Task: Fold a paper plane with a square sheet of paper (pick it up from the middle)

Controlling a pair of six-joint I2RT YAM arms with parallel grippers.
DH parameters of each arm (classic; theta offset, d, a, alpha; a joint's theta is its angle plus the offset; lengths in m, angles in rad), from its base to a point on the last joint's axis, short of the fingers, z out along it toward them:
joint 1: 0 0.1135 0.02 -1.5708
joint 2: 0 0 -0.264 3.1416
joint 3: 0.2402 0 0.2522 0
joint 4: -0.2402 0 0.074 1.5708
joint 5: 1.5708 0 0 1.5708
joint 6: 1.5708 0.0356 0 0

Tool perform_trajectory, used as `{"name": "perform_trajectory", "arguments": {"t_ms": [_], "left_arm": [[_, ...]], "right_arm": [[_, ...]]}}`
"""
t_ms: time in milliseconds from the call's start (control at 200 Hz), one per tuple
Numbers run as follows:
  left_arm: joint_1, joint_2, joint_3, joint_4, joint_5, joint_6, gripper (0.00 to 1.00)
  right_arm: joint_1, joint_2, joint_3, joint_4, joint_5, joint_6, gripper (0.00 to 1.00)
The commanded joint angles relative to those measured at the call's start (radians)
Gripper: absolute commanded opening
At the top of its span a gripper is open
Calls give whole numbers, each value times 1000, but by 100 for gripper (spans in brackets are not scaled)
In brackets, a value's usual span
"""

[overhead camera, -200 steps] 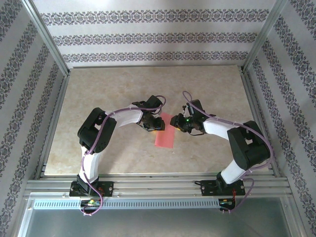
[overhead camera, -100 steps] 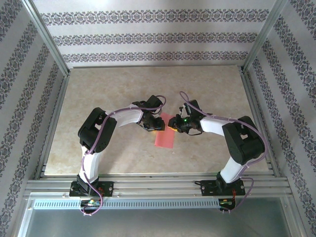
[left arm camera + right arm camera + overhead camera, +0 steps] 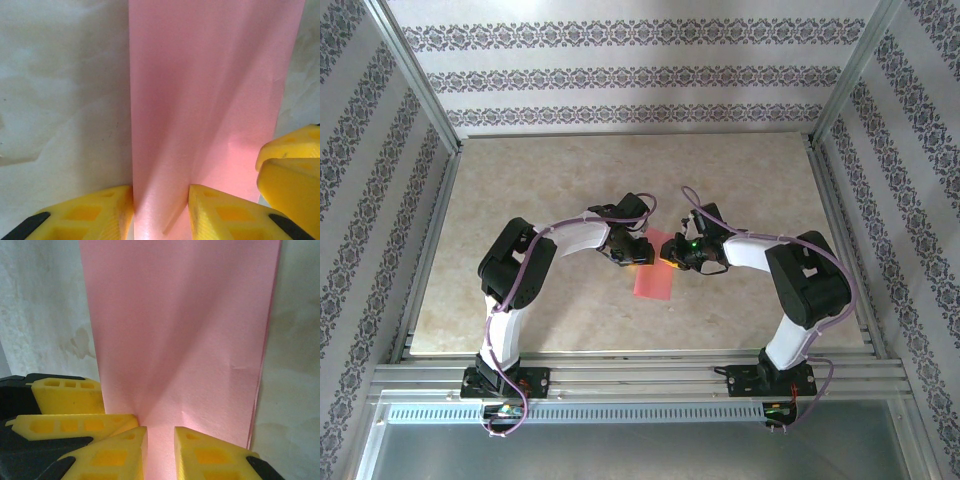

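The big tan table (image 3: 520, 200) is the widest thing in the top view; the left arm (image 3: 570, 235) and the right arm (image 3: 800, 280) both bend in over its middle, so their ends almost meet; under those ends lies the pink paper (image 3: 654, 282) — a long strip shape, a bit slanted, flat on the table near the middle; the left gripper (image 3: 638, 252) sits about midway along the paper on the left side, and the right gripper (image 3: 672, 252) sits just beside it on the right side. In the left wrist view the yellow fingers (image 3: 105, 212) stand on both sides of a raised hump of paper and touch it — they are grasping the pink paper; in the right wrist view that gripper's own fingers (image 3: 210, 452) are part open with no paper pinched in the gap, so they do not grasp it; a soft shadowy crease runs up from there.
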Motion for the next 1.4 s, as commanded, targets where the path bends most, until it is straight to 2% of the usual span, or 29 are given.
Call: {"name": "perform_trajectory", "arguments": {"t_ms": [0, 545, 869, 1099, 1199, 1299, 1399], "left_arm": [[-20, 106, -52, -93, -48, 0, 39], [-20, 102, -52, -102, -60, 2, 39], [-19, 79, 0, -131, -68, 6, 39], [-5, -42, 98, -172, -116, 36, 44], [10, -114, 92, -154, -128, 32, 46], [24, -175, 42, -89, -82, 17, 45], [27, -204, -30, 58, 50, -16, 42]], "right_arm": [[9, 23, 19, -14, -9, -15, 23], [8, 80, 12, -75, 32, -53, 17], [3, 104, 24, -214, 83, -109, 11], [11, 127, 78, -350, 150, -148, 7], [13, 136, 88, -371, 165, -150, 7], [15, 147, 90, -368, 168, -148, 6], [17, 154, 86, -358, 168, -150, 6]]}}
